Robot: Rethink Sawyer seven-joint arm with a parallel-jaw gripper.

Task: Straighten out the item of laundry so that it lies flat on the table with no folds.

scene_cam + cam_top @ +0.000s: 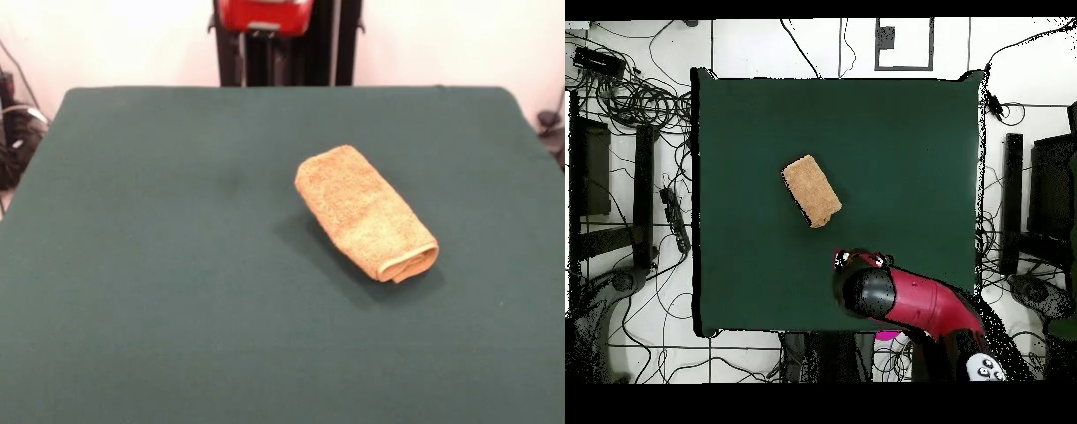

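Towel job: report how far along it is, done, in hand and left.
Done: nothing that shows. The towel lies folded into a thick oblong bundle on the green table, with layered edges at one end. In hand: nothing is gripped; in the overhead view the red arm sits over the table's edge, apart from the towel. Left: grasp an edge, unfold the towel and spread it flat.

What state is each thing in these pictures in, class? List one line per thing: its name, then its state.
towel: folded into a thick oblong bundle, lying slantwise on the table, not spread flat, untouched by the robot.
table: covered in dark green cloth, bearing only the towel.
arm: drawn back over the table's edge near the robot's base, apart from the towel.
gripper: hidden under the arm's end, open or shut cannot be told.
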